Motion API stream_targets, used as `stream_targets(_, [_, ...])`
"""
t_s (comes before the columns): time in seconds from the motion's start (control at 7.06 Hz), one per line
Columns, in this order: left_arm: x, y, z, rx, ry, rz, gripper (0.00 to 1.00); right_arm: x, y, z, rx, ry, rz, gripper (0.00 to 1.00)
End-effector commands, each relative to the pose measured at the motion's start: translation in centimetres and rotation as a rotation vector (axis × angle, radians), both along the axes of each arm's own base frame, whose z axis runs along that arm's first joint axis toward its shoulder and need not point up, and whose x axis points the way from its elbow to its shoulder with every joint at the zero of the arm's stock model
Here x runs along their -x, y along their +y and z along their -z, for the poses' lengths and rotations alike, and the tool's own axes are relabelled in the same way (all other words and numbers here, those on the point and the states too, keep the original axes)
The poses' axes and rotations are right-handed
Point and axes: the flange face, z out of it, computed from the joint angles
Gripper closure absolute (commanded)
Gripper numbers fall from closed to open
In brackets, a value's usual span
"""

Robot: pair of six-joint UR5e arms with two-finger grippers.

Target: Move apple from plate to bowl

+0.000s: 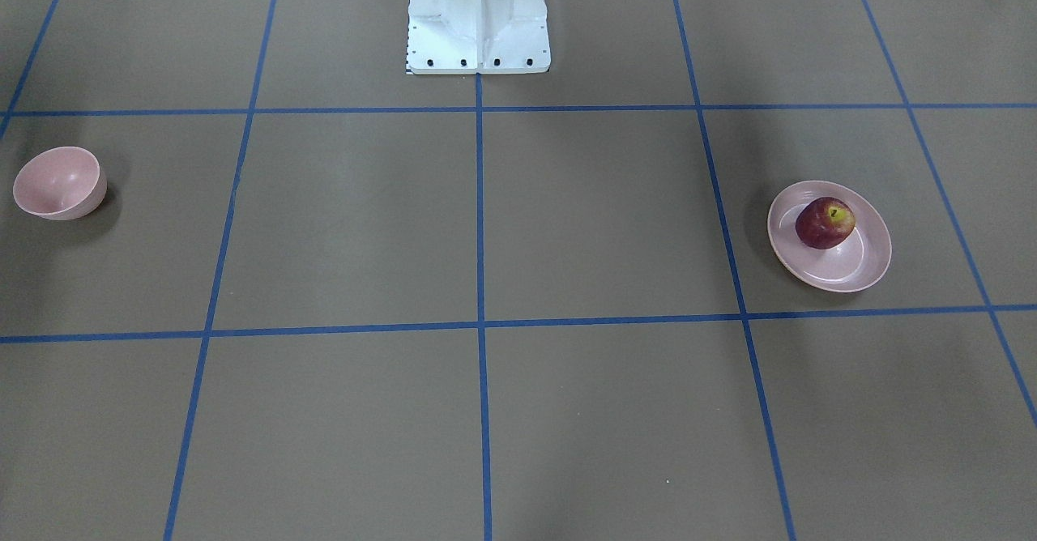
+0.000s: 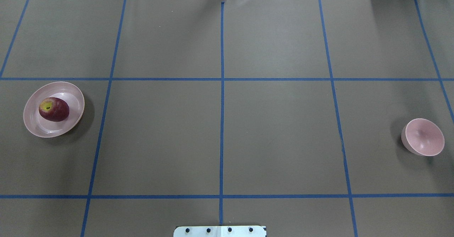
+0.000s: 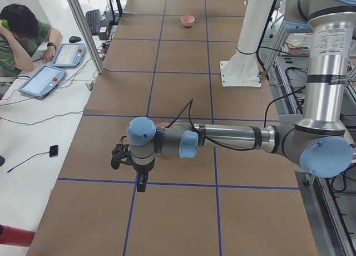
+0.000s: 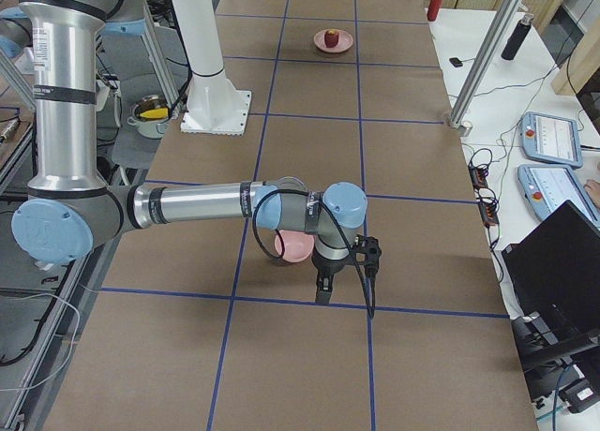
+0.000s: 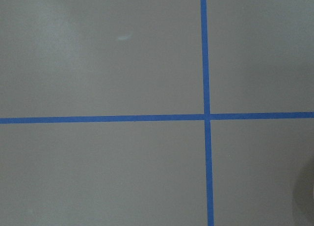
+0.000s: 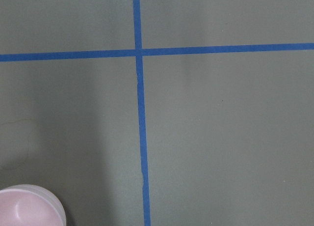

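Note:
The dark red apple (image 2: 54,109) with a yellow stem patch lies on the shallow pink plate (image 2: 72,121) at the table's left side, on the right in the front view (image 1: 825,222). The small deep pink bowl (image 2: 422,137) stands empty at the far right; its rim shows in the right wrist view (image 6: 29,206). My left gripper (image 3: 142,185) hangs above the table near the plate. My right gripper (image 4: 322,290) hangs next to the bowl (image 4: 295,246). Both show only in the side views, so I cannot tell whether they are open or shut.
The white robot base (image 1: 478,23) stands at the table's middle edge. Blue tape lines (image 2: 221,123) grid the brown table. An operator (image 3: 22,33) sits beside the table with tablets (image 3: 41,80). Metal posts (image 3: 83,28) stand at the table's operator side.

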Motion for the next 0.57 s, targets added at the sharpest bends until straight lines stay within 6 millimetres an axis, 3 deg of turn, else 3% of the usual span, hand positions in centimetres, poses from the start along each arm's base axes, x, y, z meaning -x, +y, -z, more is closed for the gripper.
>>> stream_targets(0.0, [-0.03, 0.04, 0.2, -0.005, 0.0, -0.002, 0.01, 0.02, -0.01, 0.09, -0.002, -0.003, 0.0, 0.0])
stream_targets(0.43, [-0.05, 0.4, -0.19, 0.003, 0.001, -0.002, 0.01, -0.19, 0.01, 0.23, -0.005, -0.003, -0.005, 0.0])
